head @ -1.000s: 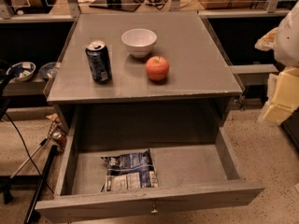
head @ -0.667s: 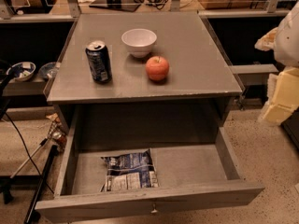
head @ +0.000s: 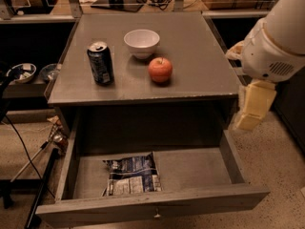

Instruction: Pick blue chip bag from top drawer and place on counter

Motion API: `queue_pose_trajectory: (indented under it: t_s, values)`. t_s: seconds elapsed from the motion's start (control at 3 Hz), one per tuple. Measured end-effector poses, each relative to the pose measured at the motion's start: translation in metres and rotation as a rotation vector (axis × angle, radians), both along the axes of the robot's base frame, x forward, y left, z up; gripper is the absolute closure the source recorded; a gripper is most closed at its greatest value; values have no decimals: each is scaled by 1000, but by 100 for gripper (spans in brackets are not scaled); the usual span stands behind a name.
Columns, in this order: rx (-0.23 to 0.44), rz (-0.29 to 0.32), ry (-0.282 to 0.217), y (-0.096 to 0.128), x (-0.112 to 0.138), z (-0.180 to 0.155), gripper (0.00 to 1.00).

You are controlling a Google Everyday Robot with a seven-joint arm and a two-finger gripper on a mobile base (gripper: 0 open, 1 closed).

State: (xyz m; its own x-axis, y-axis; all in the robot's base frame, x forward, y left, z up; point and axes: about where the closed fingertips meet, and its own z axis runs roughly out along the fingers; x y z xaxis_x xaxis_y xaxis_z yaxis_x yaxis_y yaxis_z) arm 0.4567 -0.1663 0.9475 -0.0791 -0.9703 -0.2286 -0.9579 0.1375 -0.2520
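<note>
The blue chip bag (head: 131, 175) lies flat on the floor of the open top drawer (head: 200, 200), left of its middle and close to the front wall. The drawer is pulled fully out below the counter (head: 195, 37). My gripper (head: 250, 108) hangs from the white arm at the right. It is beside the counter's right front corner, above the drawer's right wall, and well apart from the bag. It holds nothing that I can see.
On the counter stand a dark blue soda can (head: 100, 63), a white bowl (head: 141, 43) and a red apple (head: 160, 69). Dark shelves with bowls (head: 21, 73) are at the left. Cables and a stand (head: 33, 175) are on the floor at the left.
My arm and gripper have moved left, from the frame's right edge to just beside the counter's right front corner. The bag and the counter objects have not moved.
</note>
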Motion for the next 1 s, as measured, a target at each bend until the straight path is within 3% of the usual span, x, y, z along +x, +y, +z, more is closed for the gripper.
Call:
queue_pose_trajectory:
  t_s: [0.33,1.0]
  values:
    - [3,57,9,21,6,-12,0]
    - [-9,48,21,24,0,-16,0]
